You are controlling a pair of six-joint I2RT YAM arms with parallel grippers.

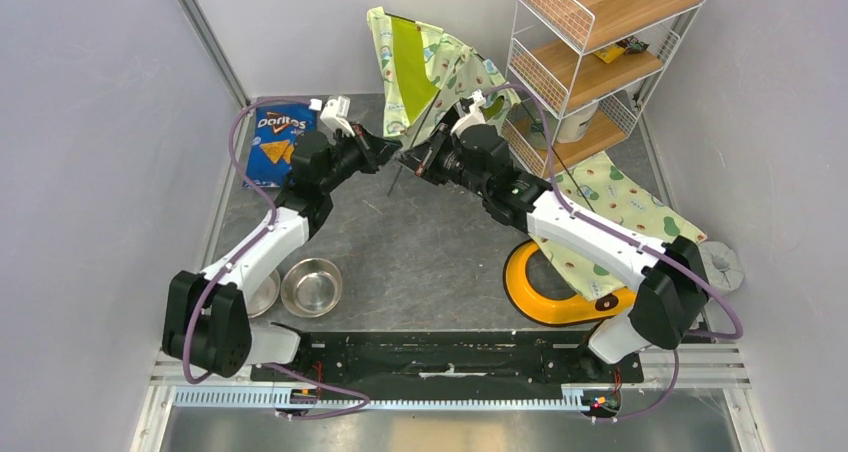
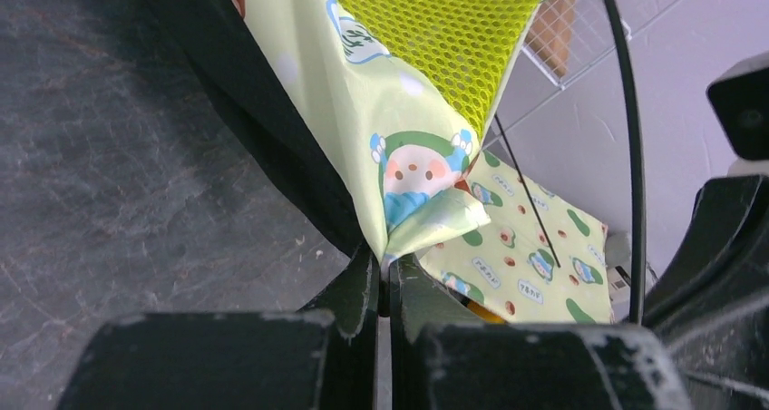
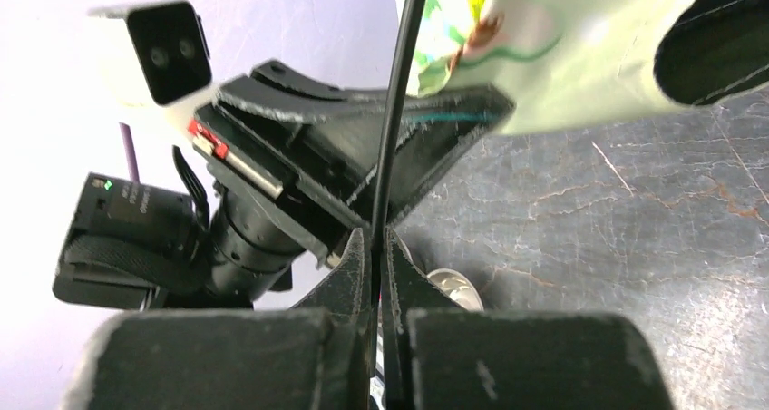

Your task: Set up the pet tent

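Observation:
The pet tent (image 1: 425, 67) stands half raised at the back middle, pale-green avocado print with lime-green mesh lining (image 2: 435, 38). My left gripper (image 1: 392, 157) is shut on a lower corner of the tent's fabric (image 2: 426, 215), which comes up out of the closed jaws in the left wrist view. My right gripper (image 1: 412, 164) is shut on a thin black pole (image 3: 392, 129) of the tent; the pole runs up from between its closed jaws. The two grippers nearly touch, tip to tip, just below the tent. The same black pole (image 2: 630, 156) curves at the right of the left wrist view.
A matching flat mat (image 1: 610, 207) lies at the right under the right arm, over a yellow ring-shaped object (image 1: 545, 297). A wire shelf rack (image 1: 595, 52) stands at the back right. A Doritos bag (image 1: 278, 142) lies back left. A steel bowl (image 1: 311, 286) sits near the left arm's base.

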